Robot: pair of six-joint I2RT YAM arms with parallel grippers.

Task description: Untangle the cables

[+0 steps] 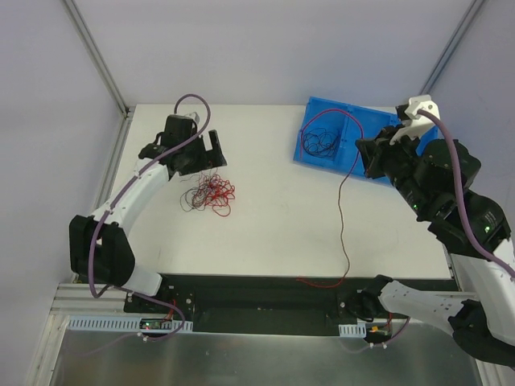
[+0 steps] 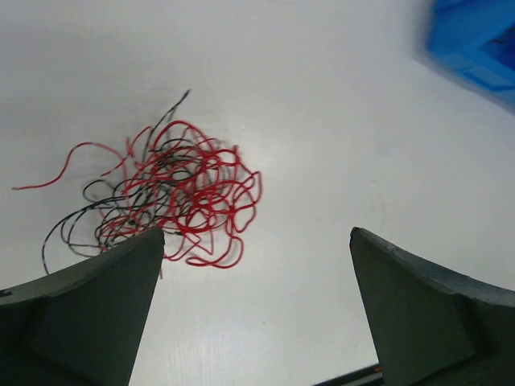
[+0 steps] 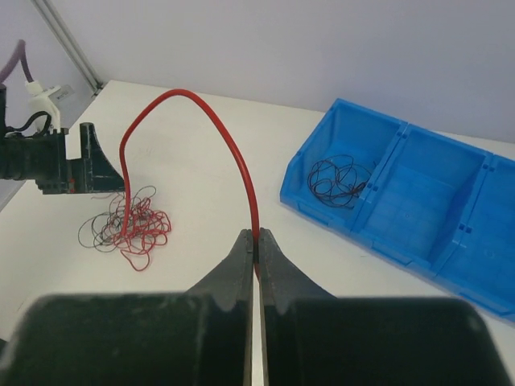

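Observation:
A tangle of thin red and black cables [image 1: 209, 194] [image 2: 179, 195] [image 3: 125, 227] lies on the white table at the left. My left gripper [image 1: 190, 159] [image 2: 257, 237] hovers just behind the tangle, open, with nothing between its fingers. My right gripper [image 1: 364, 157] [image 3: 255, 235] is shut on one long red cable [image 1: 341, 217] [image 3: 173, 92]. In the top view that cable hangs from the jaws down to the table's front edge. In the right wrist view it arches up from the jaws and drops toward the tangle. A few black cables [image 1: 321, 141] [image 3: 339, 181] lie in the blue bin.
A blue bin [image 1: 311, 108] [image 3: 418, 197] [image 2: 475, 40] with several compartments stands at the back right of the table, well below my right gripper. A dark strip [image 1: 241, 291] runs along the near edge, between the arm bases.

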